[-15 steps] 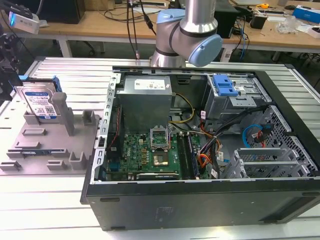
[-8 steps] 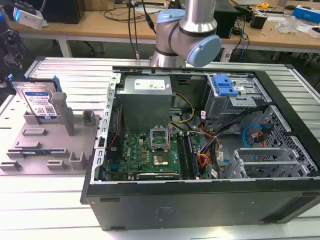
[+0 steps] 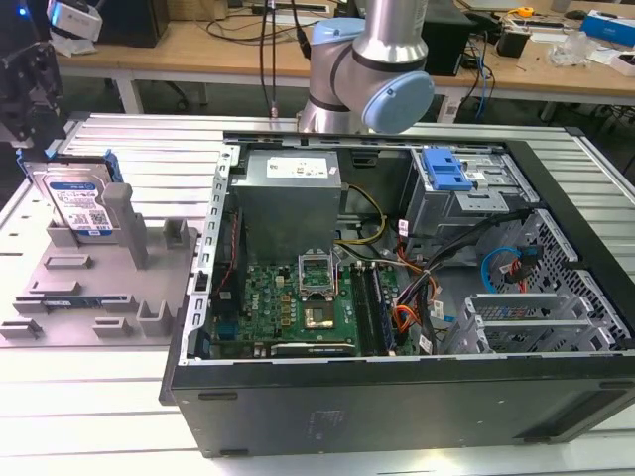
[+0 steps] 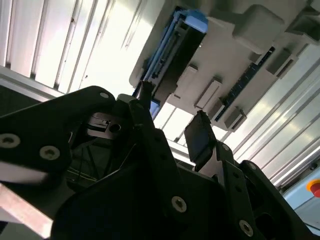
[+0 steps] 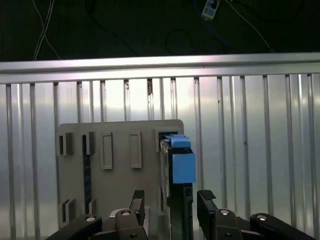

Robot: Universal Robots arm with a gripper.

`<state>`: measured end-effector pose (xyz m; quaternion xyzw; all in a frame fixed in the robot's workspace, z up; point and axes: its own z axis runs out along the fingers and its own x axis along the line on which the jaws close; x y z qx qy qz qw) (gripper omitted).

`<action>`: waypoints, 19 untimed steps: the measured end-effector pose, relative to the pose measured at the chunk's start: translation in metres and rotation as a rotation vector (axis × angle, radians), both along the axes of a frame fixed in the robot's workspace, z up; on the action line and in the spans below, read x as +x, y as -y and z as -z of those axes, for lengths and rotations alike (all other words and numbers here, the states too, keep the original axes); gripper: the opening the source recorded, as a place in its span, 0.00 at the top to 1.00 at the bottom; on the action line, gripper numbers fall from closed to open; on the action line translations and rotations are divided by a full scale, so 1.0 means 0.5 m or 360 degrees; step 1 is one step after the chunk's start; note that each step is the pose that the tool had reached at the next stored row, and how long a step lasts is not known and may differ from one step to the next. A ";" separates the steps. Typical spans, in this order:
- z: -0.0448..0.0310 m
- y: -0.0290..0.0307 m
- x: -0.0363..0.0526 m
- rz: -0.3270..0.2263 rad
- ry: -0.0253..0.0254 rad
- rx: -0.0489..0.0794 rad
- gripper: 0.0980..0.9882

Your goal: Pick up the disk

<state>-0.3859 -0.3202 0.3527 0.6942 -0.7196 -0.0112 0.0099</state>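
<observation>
**A:** Where does the disk (image 3: 81, 203) sit?

**B:** It stands upright on its edge in a slot at one end of the grey holder (image 3: 99, 288), with its blue rail uppermost.

**A:** And the gripper (image 3: 25, 84)?

**B:** It hangs above that end of the holder, apart from the disk. In the first wrist view its fingers (image 5: 137, 200) are spread, one to each side of the disk's thin edge. They pinch nothing.

**A:** Which step is this, then?

**B:** The approach, I judge. The gripper is lined up, but the disk is not yet grasped.

**A:** What does the next move call for?

**B:** A straight descent toward the holder, keeping the disk's flat faces between the pads. It also has to clear the grey post (image 3: 121, 223) beside the slot.
</observation>
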 end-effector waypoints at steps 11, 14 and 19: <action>0.006 -0.020 -0.034 -0.0028 0.00234 0.0000 0.50; 0.011 -0.020 -0.051 -0.0041 0.00341 0.0000 0.50; 0.012 -0.020 -0.054 -0.0043 0.00370 0.0000 0.50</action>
